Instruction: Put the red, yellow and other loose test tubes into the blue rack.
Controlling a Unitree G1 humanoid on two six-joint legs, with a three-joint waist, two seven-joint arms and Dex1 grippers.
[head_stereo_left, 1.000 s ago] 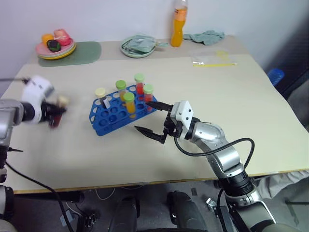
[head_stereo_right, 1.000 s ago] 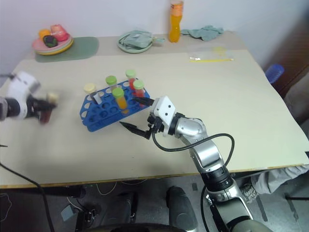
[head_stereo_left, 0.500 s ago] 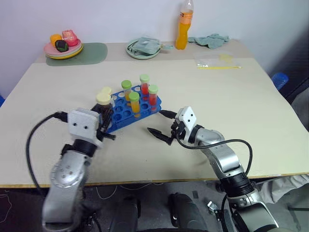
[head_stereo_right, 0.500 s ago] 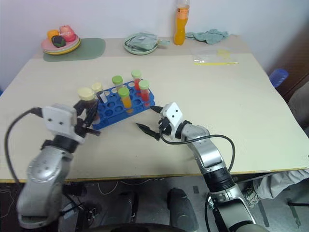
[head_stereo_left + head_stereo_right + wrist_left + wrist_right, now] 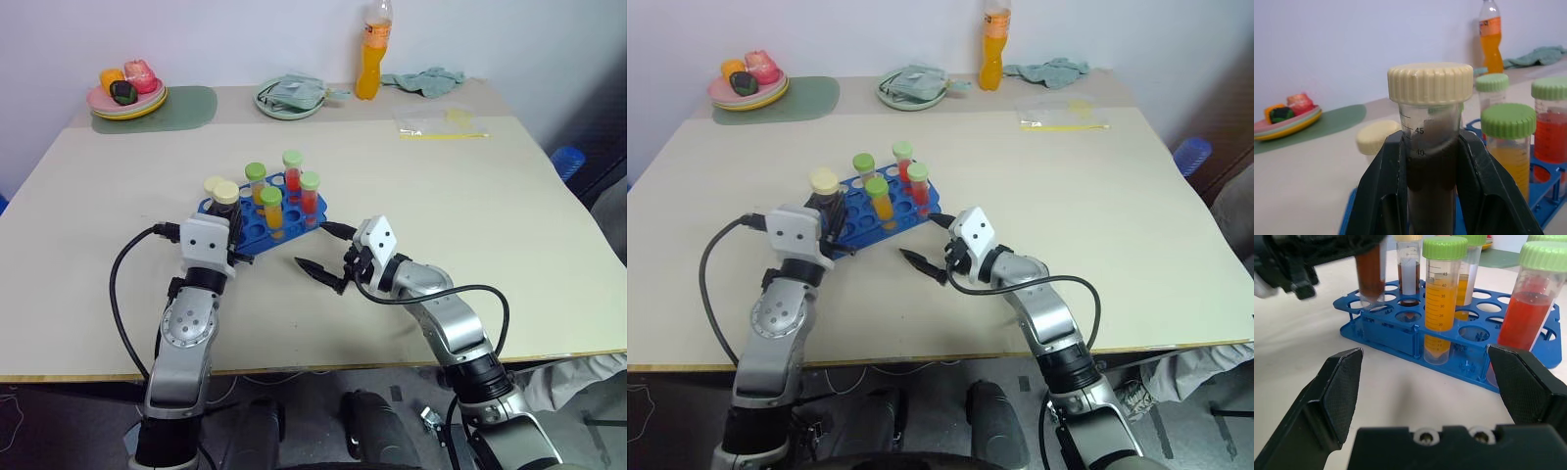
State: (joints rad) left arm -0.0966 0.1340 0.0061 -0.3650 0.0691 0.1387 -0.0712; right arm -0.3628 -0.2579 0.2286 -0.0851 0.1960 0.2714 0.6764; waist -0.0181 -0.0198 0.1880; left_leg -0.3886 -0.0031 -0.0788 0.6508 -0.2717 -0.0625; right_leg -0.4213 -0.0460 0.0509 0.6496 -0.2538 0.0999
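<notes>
**Dark tube brought to the rack's left end**

My left gripper [image 5: 1432,196] has its jaws pinching a cream-capped tube of dark brown liquid [image 5: 1431,147], held upright. A second ago that arm was out at the far left of the surface; it has since swung in to the right, and the tube now hangs at the left end of the blue rack [image 5: 257,227], just beside a second cream-capped tube [image 5: 213,185] already standing there. I judge this to be the lining-up before the drop into a free hole, so one more loose tube is close to being racked.

My right gripper [image 5: 318,250] has its jaws spread wide and holds nothing; it has come down a little, hovering low over the surface [image 5: 441,186] just to the near right of the rack.

The rack also carries four green-capped tubes, two orange [image 5: 271,209] and two red [image 5: 310,194].

The left wrist view shows the grip itself: both jaws press the tube below its cap. The right wrist view shows what that one cannot, the tube's lower end [image 5: 1370,276] poised just above the rack's top plate, over the holes at that end; whether it is centred on one I cannot tell.
</notes>
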